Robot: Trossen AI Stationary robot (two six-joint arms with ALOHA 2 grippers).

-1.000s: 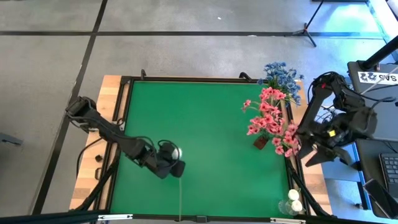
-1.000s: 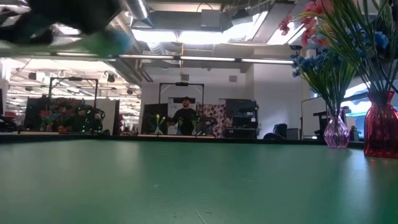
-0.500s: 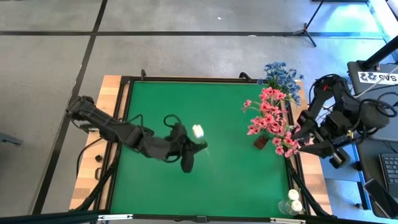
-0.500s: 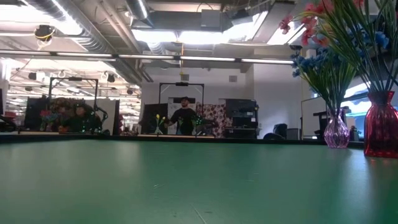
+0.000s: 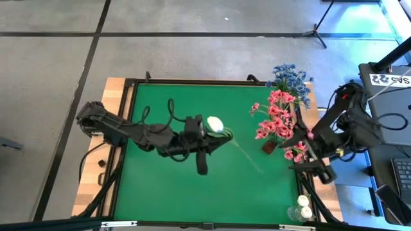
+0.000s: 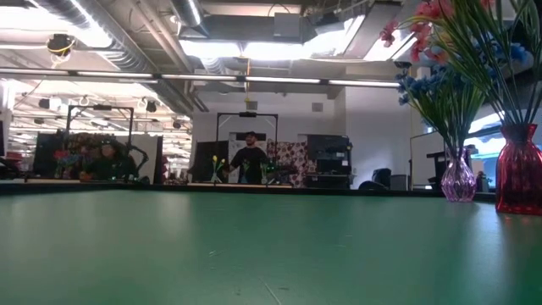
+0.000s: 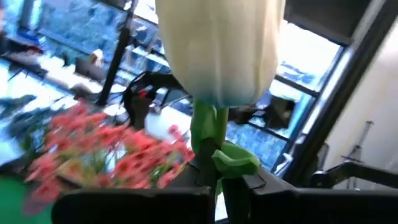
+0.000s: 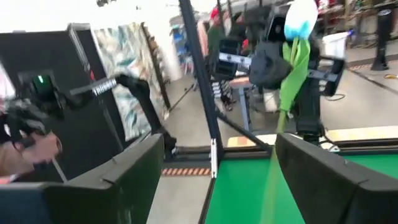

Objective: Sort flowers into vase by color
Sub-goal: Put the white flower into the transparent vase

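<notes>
From above, the left gripper [image 5: 207, 128] hung over the middle of the green desk [image 5: 167, 102], pinching the stem of a white tulip bud [image 5: 214, 122], its long stem trailing toward the right gripper [image 5: 302, 160]. That one sat at the desk's right edge beside the pink flowers [image 5: 277, 123], with the blue flowers [image 5: 290, 77] behind.

At desk level, a red vase [image 6: 518, 180] and a purple vase [image 6: 458, 181] stood at the far right.

The left wrist view showed the bud [image 7: 217, 46] upright, its stem clamped.

The right wrist view showed spread fingers [image 8: 326, 177].
</notes>
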